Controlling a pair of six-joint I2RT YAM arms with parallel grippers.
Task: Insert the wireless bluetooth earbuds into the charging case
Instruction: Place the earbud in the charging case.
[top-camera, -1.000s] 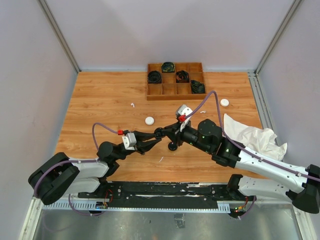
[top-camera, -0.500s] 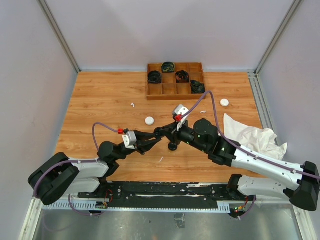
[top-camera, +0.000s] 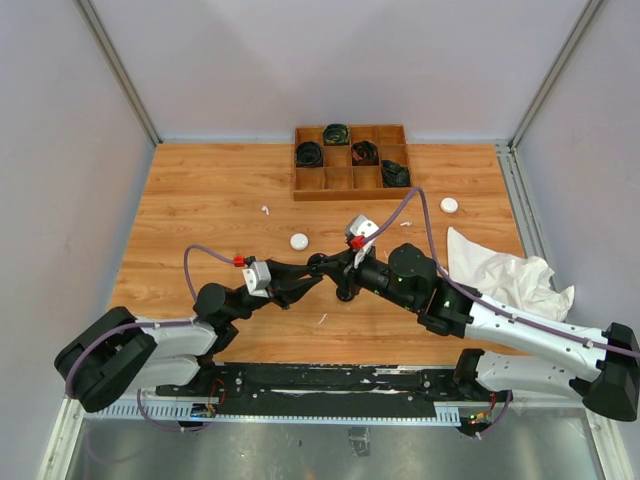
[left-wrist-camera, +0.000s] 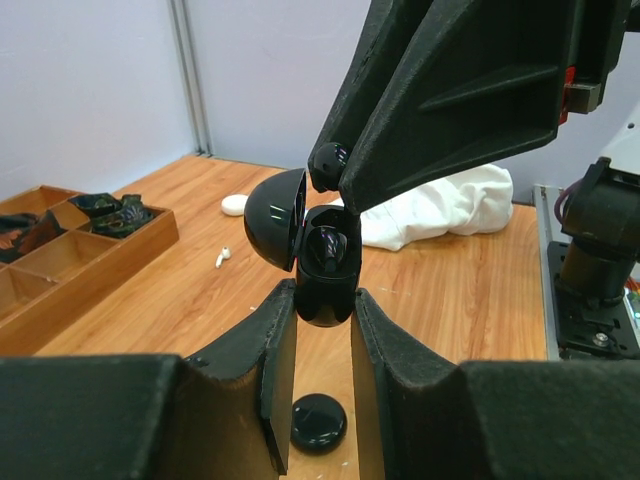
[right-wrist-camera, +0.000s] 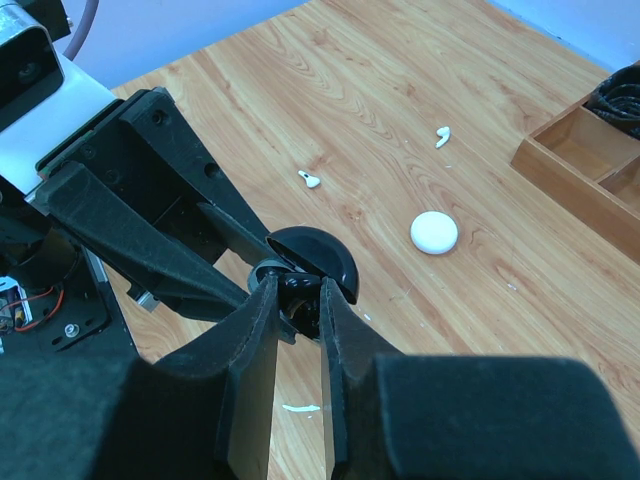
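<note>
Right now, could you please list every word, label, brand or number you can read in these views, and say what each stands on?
None: no text can be read in any view. The black charging case, the white case and the wooden tray show no visible lettering.

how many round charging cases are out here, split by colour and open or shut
white cases, shut: 2
open black case: 1
closed black case: 1
total: 4
</note>
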